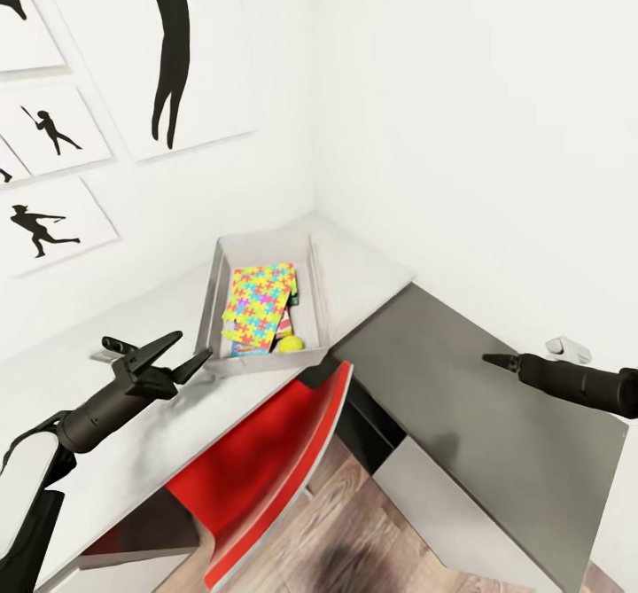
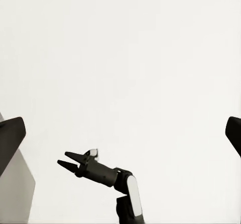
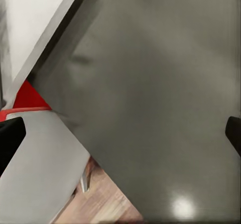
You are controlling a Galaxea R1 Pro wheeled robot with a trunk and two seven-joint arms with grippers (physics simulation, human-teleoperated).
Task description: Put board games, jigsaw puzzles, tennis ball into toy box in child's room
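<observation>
The light grey toy box (image 1: 213, 292) sits on the table (image 1: 115, 425) in the corner of the child's room. Inside it a multicoloured jigsaw puzzle (image 1: 258, 303) lies on top, with printed edges showing beneath it. The tennis ball (image 1: 291, 342) rests in the box's near corner. My left gripper (image 1: 187, 350) hovers open and empty over the light grey top, just short of the box's near left corner. Open as well, my right gripper (image 1: 488, 360) hangs above the dark grey section (image 1: 478, 416); from the left wrist view its (image 2: 64, 159) fingers stand slightly apart.
A red chair (image 1: 266, 460) is tucked under the desk at the corner, over wood-plank floor (image 1: 354, 531). White walls close in behind and to the right. Black silhouette pictures (image 1: 168, 43) hang on the left wall. A small white tab (image 1: 568, 347) sits on my right gripper.
</observation>
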